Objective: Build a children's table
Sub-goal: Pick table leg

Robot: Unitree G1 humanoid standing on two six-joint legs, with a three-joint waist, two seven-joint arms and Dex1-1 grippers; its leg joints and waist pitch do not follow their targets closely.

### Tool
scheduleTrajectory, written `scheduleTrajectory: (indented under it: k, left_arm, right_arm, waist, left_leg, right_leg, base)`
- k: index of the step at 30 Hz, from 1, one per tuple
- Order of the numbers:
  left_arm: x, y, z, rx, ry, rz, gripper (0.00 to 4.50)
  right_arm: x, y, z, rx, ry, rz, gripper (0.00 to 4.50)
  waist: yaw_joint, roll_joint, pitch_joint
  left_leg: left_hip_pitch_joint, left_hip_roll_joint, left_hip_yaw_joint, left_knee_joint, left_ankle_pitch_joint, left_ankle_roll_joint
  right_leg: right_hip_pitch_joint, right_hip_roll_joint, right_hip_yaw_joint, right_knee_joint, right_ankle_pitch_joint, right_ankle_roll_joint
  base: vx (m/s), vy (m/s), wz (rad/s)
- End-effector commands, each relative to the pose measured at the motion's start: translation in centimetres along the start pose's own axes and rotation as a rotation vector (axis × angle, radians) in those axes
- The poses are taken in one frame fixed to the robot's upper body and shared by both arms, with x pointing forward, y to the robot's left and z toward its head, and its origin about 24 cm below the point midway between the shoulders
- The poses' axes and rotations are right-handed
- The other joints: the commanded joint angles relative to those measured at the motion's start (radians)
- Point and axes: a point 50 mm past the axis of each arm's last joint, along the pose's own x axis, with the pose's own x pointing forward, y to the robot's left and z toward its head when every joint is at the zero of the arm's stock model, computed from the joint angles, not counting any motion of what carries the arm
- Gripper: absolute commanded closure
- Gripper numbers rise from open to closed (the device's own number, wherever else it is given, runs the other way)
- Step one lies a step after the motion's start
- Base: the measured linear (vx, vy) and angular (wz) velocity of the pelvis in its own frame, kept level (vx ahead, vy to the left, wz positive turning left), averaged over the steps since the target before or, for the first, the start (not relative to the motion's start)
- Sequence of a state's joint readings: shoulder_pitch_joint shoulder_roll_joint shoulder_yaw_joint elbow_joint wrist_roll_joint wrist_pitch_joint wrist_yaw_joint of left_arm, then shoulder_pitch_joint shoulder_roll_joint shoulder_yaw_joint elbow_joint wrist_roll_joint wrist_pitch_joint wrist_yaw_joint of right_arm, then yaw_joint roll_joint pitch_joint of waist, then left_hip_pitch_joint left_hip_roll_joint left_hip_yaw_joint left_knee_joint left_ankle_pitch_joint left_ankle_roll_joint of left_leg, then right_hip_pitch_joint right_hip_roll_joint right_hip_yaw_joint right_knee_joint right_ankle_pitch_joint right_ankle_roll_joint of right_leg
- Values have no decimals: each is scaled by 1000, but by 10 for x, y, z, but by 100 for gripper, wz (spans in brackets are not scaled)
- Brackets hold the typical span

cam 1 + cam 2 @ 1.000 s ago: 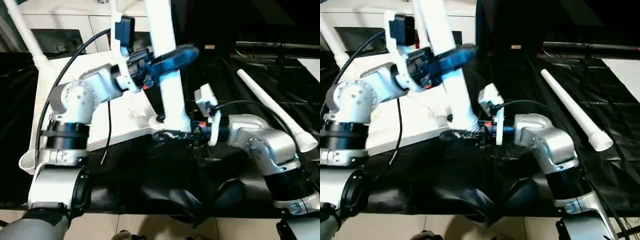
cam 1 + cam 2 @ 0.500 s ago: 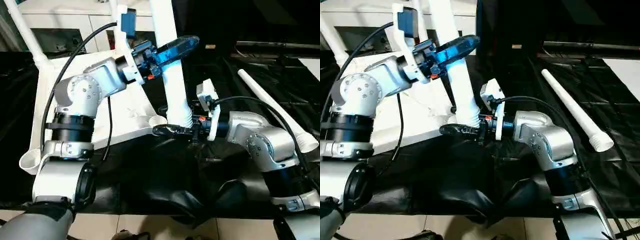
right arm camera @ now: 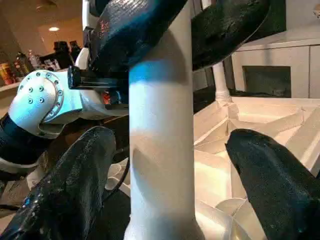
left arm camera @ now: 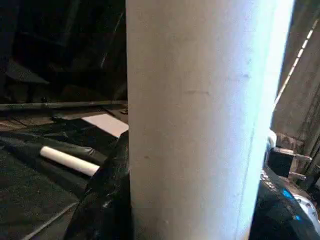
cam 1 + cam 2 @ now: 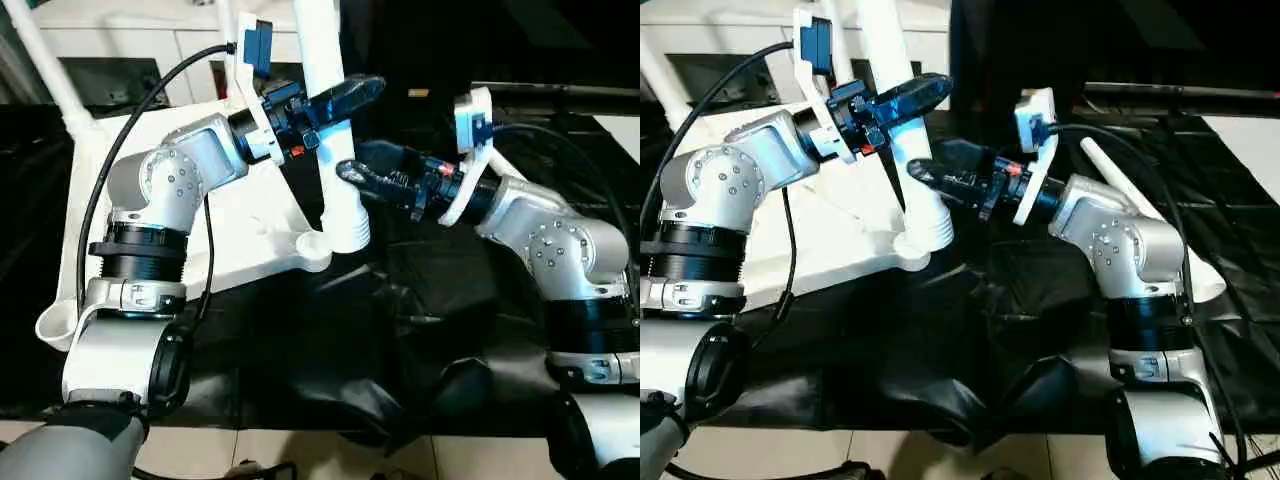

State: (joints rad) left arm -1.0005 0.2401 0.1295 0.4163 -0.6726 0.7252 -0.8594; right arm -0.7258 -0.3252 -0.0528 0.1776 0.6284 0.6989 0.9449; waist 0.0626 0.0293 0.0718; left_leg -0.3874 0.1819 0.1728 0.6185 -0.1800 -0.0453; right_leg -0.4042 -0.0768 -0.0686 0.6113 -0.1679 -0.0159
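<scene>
Right hand (image 5: pixel 345 170) lets go low, rises, spread wide around the leg (image 5: pixel 335 150); left hand (image 5: pixel 345 100) holds it for seating.

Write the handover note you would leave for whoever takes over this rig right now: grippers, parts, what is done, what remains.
Left gripper: shut on the upright leg.
Right gripper: open, fingers either side of that leg, not gripping.
Tabletop: upside down, ribs up; the held leg stands at its near corner socket, two other legs stand at the far corners.
Spare leg: lying on the black sheet.
Left: seat this leg, fit the rest.
</scene>
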Motion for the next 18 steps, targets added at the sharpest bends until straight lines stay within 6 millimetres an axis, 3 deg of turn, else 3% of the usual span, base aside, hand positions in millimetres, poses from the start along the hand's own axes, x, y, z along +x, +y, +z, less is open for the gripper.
scheduleTrajectory:
  k: [1, 6, 11, 15, 18]
  left_arm:
    - [3, -1, 3, 22, 0, -2, 265]
    - [4, -5, 1, 28, 13, -39, 265]
    - [4, -21, -12, 25, 86, -239, 265]
    - [3, -25, -15, 11, 95, -289, 265]
    - [3, -24, -11, 20, 86, -282, 265]
  right_arm:
    - [0, 3, -2, -16, 47, 17, 59]
    - [1, 3, -5, -16, 79, 17, 59]
    - [5, 4, -8, -21, 136, 58, 59]
    - [5, 7, -7, 0, 151, 127, 92]
    - [2, 13, -7, 15, 177, 208, 129]
  waist:
    - [3, -3, -86]
    - [4, -3, -87]
    - [4, -5, -87]
    - [3, -3, -84]
    - [3, -8, -85]
  left_leg:
    - [17, 33, -9, -68, -137, 24]
    - [18, 33, -10, -68, -143, 21]
    - [18, 36, -9, -68, -137, 27]
    - [17, 35, -8, -68, -153, 27]
    - [17, 36, -9, -68, -153, 28]
  right_leg:
    - [63, -60, 40, -66, -190, -237]
    - [63, -60, 40, -67, -201, -236]
    - [63, -61, 40, -64, -188, -247]
    - [63, -61, 41, -66, -215, -244]
    - [63, -60, 41, -67, -219, -240]
  base:
    - [0, 0, 0]
    - [0, 0, 0]
    - [0, 0, 0]
    - [0, 0, 0]
    - [0, 0, 0]
